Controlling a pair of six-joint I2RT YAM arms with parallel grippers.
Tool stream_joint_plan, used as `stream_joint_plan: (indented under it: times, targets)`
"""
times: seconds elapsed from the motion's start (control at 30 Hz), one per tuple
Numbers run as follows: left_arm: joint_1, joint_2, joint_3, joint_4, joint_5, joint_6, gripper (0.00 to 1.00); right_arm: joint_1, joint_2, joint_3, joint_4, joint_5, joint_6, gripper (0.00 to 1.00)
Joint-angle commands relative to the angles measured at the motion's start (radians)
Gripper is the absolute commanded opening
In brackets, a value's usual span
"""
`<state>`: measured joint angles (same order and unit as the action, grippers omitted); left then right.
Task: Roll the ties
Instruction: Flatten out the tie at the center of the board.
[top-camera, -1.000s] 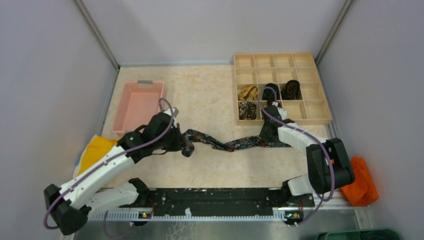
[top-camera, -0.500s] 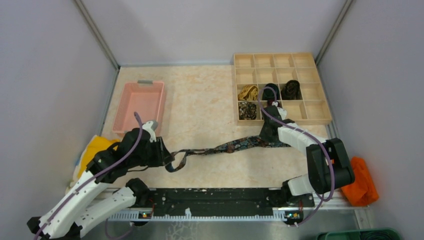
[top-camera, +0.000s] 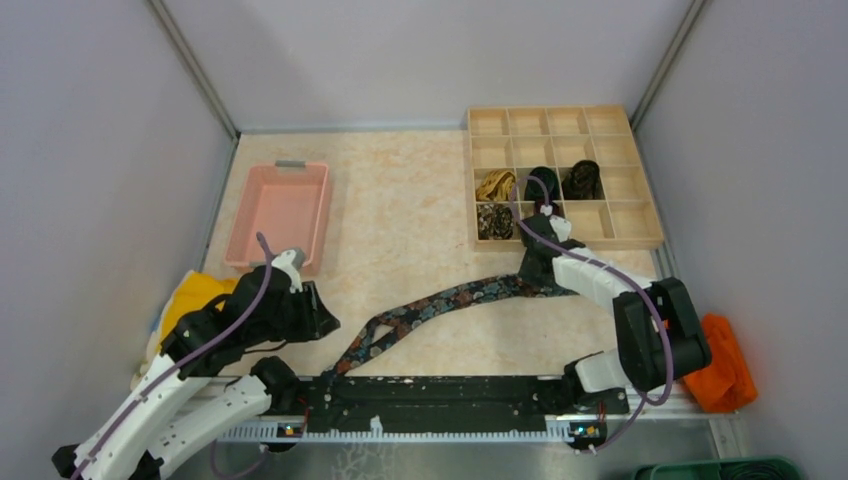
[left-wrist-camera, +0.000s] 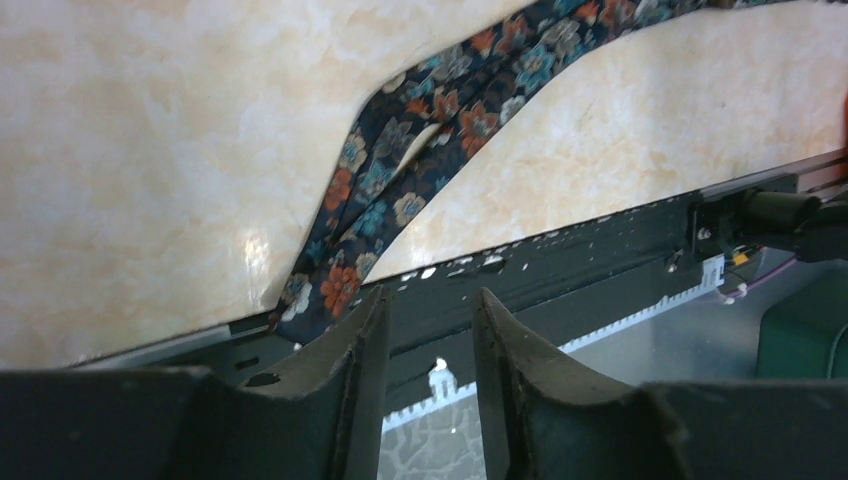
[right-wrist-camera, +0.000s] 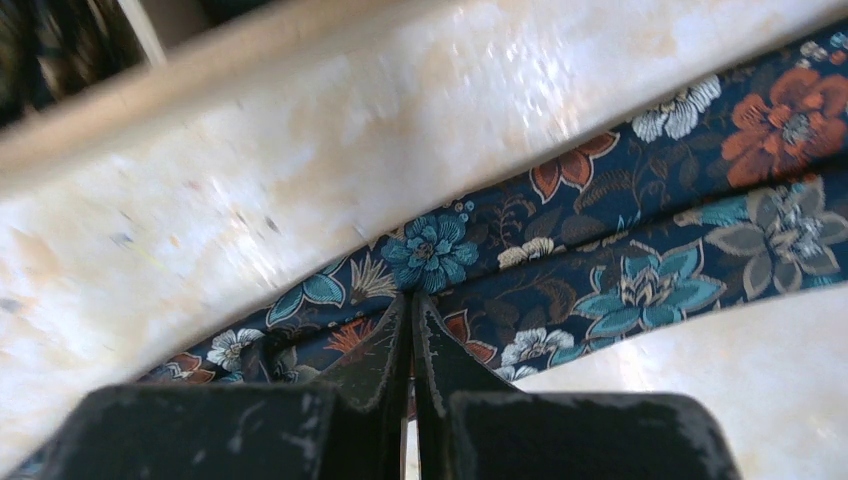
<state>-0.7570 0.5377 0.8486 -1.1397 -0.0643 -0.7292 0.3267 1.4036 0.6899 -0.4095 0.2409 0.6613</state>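
Note:
A long dark floral tie (top-camera: 440, 302) lies stretched across the table, its left end draped onto the black front rail (top-camera: 450, 388). My left gripper (top-camera: 325, 318) hovers just left of that end, open and holding nothing. In the left wrist view the left gripper (left-wrist-camera: 430, 295) stands over the rail, with the tie (left-wrist-camera: 440, 110) ahead of it. My right gripper (top-camera: 535, 262) sits on the tie's right end in front of the organizer. In the right wrist view the right gripper (right-wrist-camera: 410, 300) is shut, its tips pinching the tie (right-wrist-camera: 600, 240). Several coiled ties, among them a gold one (top-camera: 495, 185), fill organizer cells.
The wooden grid organizer (top-camera: 565, 241) stands at the back right. A pink tray (top-camera: 280, 210) is at the back left. Beside the left arm lies a yellow cloth (top-camera: 195, 295), and an orange cloth (top-camera: 725, 365) lies off the table's right edge.
My left gripper opened and let go of the tie's left end, then drew back to the near left. The freed end dropped onto the front rail. The right gripper stayed put.

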Motion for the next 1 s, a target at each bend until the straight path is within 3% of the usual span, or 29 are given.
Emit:
stream_joint_plan:
  times: [0.0,0.1,0.2,0.27,0.43,0.7,0.97]
  targets:
    - [-0.004,0.028,-0.058,0.240,0.043,0.038,0.36,0.132,-0.095,0.033,-0.229,0.236,-0.001,0.00]
    - [-0.004,0.116,-0.115,0.411,0.083,0.052,0.25,0.188,-0.195,0.074,-0.233,0.189,-0.030,0.00]
    - [-0.004,0.268,-0.086,0.472,0.073,0.053,0.17,0.210,-0.225,0.084,-0.199,0.082,-0.073,0.00]
    - [-0.004,0.353,-0.102,0.551,0.046,0.061,0.15,0.244,-0.216,0.089,-0.194,0.072,-0.094,0.00]
    - [-0.004,0.608,-0.180,0.842,0.216,0.077,0.09,0.312,-0.120,0.079,-0.118,-0.019,-0.095,0.00]
    - [-0.020,0.857,-0.187,0.975,0.248,0.094,0.04,0.364,0.039,0.110,-0.049,-0.066,-0.052,0.00]
    - [-0.148,1.090,-0.086,1.016,0.234,0.096,0.03,0.366,-0.049,0.112,-0.160,0.054,-0.022,0.00]
